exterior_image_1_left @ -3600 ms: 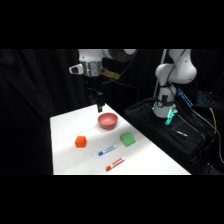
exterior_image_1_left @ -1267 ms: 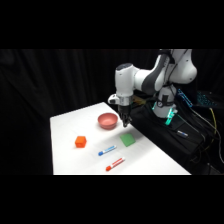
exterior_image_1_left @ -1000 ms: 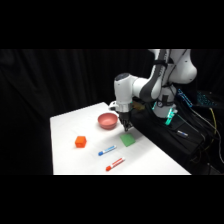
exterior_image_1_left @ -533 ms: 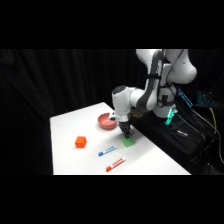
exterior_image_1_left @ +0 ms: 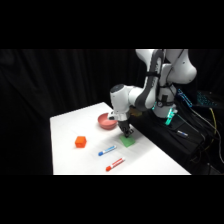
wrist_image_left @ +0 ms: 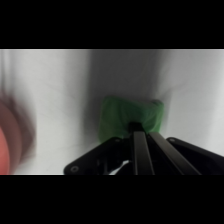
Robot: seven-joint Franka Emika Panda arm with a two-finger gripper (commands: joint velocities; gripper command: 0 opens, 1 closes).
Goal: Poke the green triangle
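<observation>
The fingers (wrist_image_left: 136, 131) look pressed together into one narrow tip resting on top of the green triangle (wrist_image_left: 131, 118), which lies on the table (exterior_image_1_left: 150, 160) just beside the red bowl (exterior_image_1_left: 105, 120), so the poke seems made or all but made, with little left besides lifting away.

arm (exterior_image_1_left: 150, 85): chunky white rounded shells, dark bands at the joints | gripper (exterior_image_1_left: 128, 133): black, slim linkage bars | wrist cam: small round screws on the black linkage
</observation>
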